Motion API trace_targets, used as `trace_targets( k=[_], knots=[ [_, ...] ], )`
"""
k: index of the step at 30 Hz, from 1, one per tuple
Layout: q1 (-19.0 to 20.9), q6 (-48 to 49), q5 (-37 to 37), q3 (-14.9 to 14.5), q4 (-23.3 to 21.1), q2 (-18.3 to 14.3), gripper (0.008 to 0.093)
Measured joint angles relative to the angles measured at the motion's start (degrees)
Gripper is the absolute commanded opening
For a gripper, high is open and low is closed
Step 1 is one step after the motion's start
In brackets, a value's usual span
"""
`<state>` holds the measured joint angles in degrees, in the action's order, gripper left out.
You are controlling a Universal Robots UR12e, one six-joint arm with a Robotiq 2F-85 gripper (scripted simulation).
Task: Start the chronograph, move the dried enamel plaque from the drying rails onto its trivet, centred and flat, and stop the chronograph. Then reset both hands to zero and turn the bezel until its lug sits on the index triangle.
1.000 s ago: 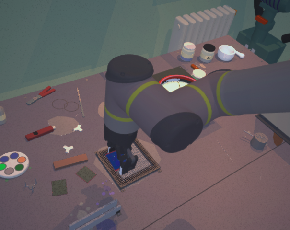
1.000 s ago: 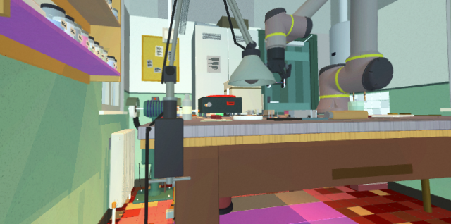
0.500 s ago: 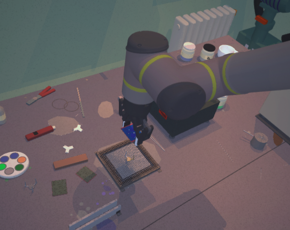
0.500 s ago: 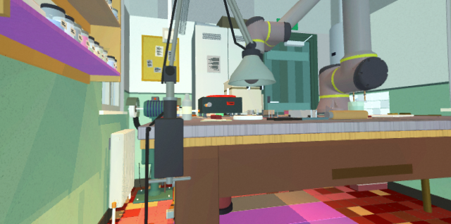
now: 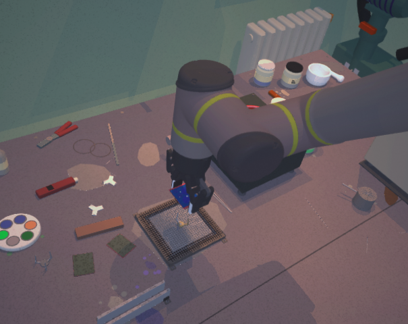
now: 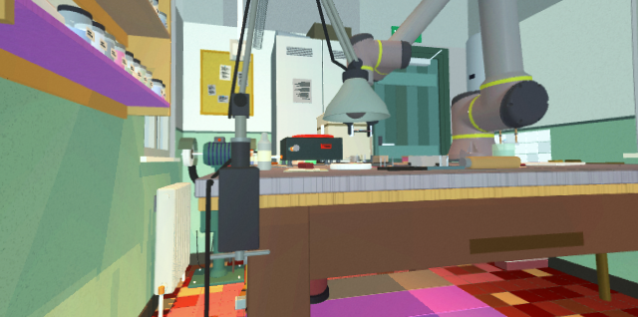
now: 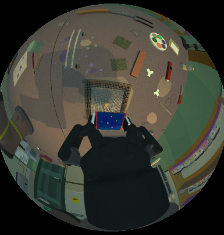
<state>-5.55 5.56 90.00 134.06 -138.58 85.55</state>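
Observation:
The blue enamel plaque (image 5: pixel 180 195) with white specks hangs tilted above the far edge of the square mesh pad (image 5: pixel 180 229), well clear of it. My gripper (image 5: pixel 185 198) has its two fingers clamped on the plaque's (image 7: pixel 110 120) opposite edges, as the wrist camera shows. A small yellowish trivet (image 5: pixel 181 223) stands at the centre of the mesh pad (image 7: pixel 108 98). The pale drying rails (image 5: pixel 136 304) lie empty near the bench's front edge. The black chronograph box (image 5: pixel 263 167) sits behind the arm, its dial mostly hidden by the arm's elbow.
Behind the work stand a radiator (image 5: pixel 284 36), two jars (image 5: pixel 264 72) and a white mortar (image 5: pixel 319 74). To the left lie a brick-coloured bar (image 5: pixel 99 226), two green pads (image 5: pixel 121 245), a paint palette (image 5: pixel 16 232), a red lighter (image 5: pixel 56 187) and red pliers (image 5: pixel 57 133).

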Motion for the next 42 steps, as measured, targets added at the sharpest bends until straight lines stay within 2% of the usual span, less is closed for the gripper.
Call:
trace_targets(
  k=[5, 9, 42],
  knots=[
    [0.0, 0.0, 0.0, 1.3, -4.4, -3.3, 0.008],
    [0.0, 0.0, 0.0, 1.7, -6.2, -4.8, 0.008],
    [0.0, 0.0, 0.0, 1.9, -7.4, -5.5, 0.008]
  ],
)
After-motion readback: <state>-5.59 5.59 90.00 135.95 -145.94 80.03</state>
